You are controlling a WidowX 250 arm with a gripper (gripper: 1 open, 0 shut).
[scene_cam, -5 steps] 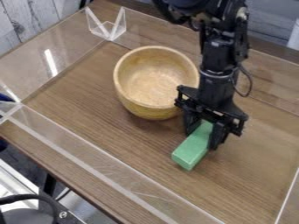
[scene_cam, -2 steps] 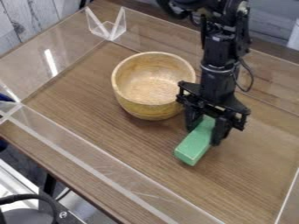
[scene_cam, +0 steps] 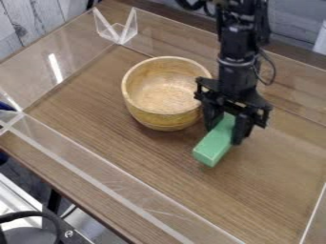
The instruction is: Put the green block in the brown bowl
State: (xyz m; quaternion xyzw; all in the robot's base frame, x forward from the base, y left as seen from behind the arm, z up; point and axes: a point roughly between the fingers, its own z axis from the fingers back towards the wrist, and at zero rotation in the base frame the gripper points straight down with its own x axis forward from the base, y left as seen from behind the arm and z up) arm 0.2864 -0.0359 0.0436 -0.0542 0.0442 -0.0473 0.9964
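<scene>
Gripping the green block (scene_cam: 215, 146) by its upper end, the fingers (scene_cam: 231, 127) are clamped on it beside the brown bowl (scene_cam: 166, 91), toward the tabletop's (scene_cam: 114, 162) right edge — carrying is under way; next, probably lift over the rim — then release.

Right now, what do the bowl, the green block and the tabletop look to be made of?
The brown bowl: likely wood, light tan with visible grain, smooth matte inside. The green block: uniform bright green, no grain showing, so painted wood or plastic; cannot tell which. The tabletop: dark wood-grain surface, possibly laminate, edged by clear plastic-looking walls.
</scene>
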